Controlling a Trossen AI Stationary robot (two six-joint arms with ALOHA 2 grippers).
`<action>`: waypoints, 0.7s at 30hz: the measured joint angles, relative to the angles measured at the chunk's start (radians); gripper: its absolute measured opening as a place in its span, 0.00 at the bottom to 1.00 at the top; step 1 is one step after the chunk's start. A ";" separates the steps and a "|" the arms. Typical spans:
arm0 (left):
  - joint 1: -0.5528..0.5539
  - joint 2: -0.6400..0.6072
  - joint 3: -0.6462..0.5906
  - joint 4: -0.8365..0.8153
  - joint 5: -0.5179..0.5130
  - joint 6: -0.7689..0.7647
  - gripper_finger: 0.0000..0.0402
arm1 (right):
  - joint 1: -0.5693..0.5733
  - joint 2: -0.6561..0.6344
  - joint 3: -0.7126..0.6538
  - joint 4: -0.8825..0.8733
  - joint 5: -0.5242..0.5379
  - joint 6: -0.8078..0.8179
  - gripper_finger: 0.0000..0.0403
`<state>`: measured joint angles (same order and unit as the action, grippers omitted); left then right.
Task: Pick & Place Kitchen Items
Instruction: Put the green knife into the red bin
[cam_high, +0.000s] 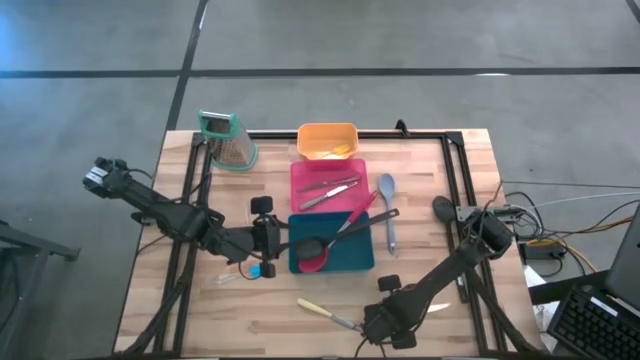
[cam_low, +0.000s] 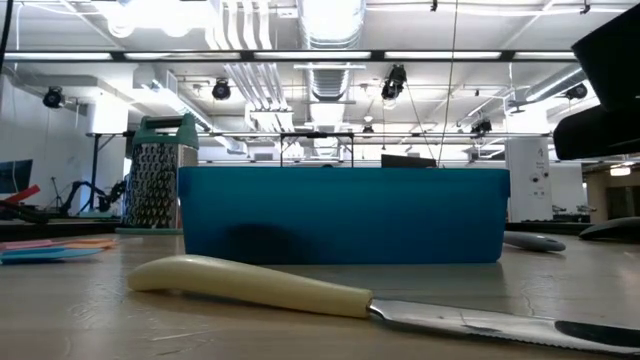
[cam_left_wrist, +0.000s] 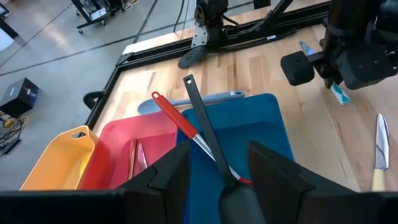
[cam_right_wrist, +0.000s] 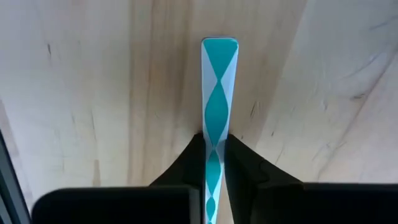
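Right gripper (cam_right_wrist: 213, 152) is pinching a slim teal-and-white utensil (cam_right_wrist: 217, 93) low over the desk's (cam_right_wrist: 93, 93) near edge | looking light, stiff, slippery; hold mid-handle | left gripper (cam_left_wrist: 217, 174) is hovering open above the blue tray (cam_left_wrist: 261, 124).

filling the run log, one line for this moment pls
right gripper shut on teal-patterned handle | left gripper open over blue tray

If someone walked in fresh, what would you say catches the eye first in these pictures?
Probably the row of three bright trays mid-table: orange tray, pink tray and teal tray, the last holding a red spoon and a black spoon. Near the front edge, the right gripper is shut on a slim teal-and-white patterned utensil, beside a cream-handled knife.
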<state>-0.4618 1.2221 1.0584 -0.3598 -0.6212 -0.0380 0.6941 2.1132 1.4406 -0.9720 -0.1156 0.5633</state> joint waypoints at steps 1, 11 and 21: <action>0.000 0.000 0.000 0.000 0.000 0.000 0.41 | -0.001 0.000 0.000 0.002 -0.002 -0.003 0.06; 0.000 0.000 0.000 0.000 0.000 0.000 0.41 | 0.000 -0.024 0.093 -0.024 0.012 -0.071 0.05; 0.000 0.000 0.000 -0.001 0.000 -0.008 0.41 | 0.009 -0.308 0.120 0.019 0.348 -0.146 0.05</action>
<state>-0.4614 1.2224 1.0580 -0.3605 -0.6216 -0.0456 0.7032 1.8050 1.5607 -0.9531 0.2326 0.4176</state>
